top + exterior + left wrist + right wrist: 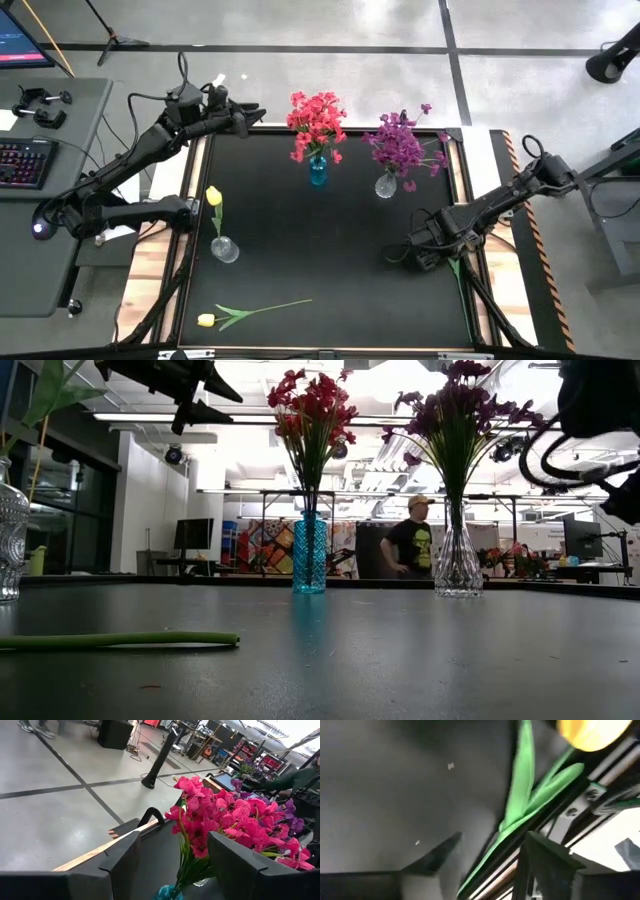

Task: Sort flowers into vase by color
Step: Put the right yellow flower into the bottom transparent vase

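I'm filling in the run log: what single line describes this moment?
left gripper: open, raised beside red-pink flowers | right gripper: low at table's right edge, yellow tulip before its fingers | another yellow tulip lying loose

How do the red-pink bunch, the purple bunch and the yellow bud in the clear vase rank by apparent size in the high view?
1-2. Red-pink bunch and purple bunch: too alike to rank.
3. Yellow bud in the clear vase: clearly smallest.
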